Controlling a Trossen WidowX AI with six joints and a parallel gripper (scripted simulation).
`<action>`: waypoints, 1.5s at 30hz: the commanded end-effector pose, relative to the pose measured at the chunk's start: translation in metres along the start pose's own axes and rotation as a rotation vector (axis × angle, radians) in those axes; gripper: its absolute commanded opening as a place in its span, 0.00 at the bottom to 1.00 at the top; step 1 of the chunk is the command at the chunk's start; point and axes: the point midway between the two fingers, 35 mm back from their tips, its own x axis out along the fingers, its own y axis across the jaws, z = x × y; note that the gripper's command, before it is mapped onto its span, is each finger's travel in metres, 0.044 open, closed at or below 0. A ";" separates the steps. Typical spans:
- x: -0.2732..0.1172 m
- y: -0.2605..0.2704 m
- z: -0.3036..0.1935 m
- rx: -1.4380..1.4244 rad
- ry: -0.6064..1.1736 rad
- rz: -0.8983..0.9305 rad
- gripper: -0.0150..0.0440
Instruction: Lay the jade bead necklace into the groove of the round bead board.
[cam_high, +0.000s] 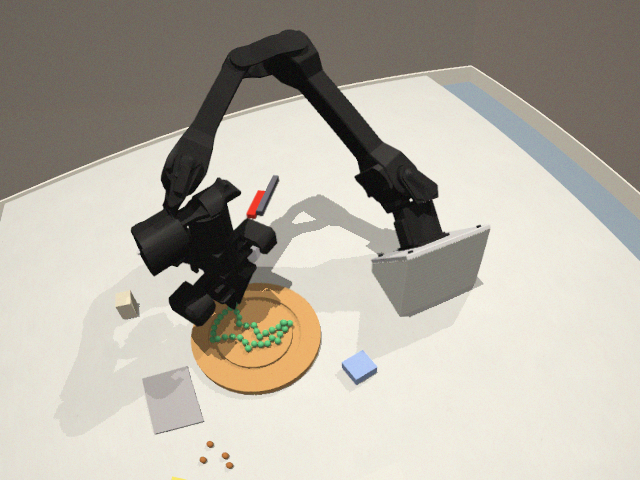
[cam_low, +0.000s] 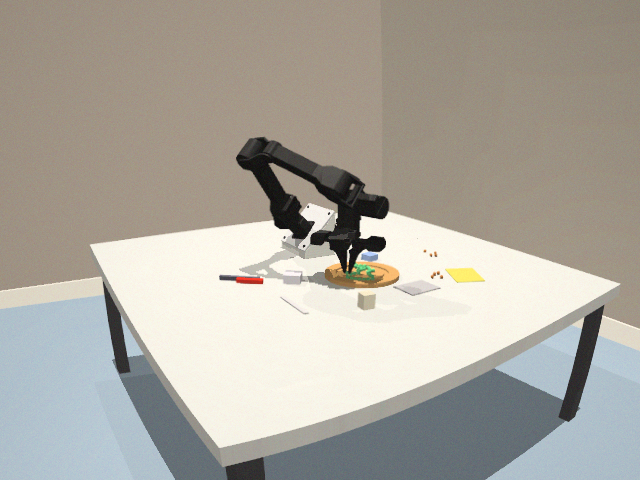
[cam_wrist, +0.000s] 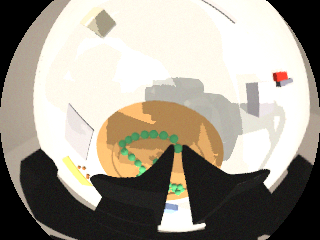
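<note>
The jade bead necklace lies in a bent, uneven loop on the round orange bead board. Its left part in the top view bows out near the groove; the rest runs across the board's middle in two close strands, bunched at the right end. My gripper points down low over the board, shut on a bead of the necklace at a bend in the strand. The fingers hide some beads in the wrist view.
A blue block lies beside the board. A beige cube and a grey card are near it. A red and dark object, a white block, a yellow square and small brown balls lie farther off.
</note>
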 end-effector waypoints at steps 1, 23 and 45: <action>-0.001 -0.006 0.005 0.002 -0.006 0.001 0.25; 0.004 -0.004 0.005 0.007 -0.006 0.009 0.57; -0.001 -0.005 0.005 0.002 -0.006 0.001 1.00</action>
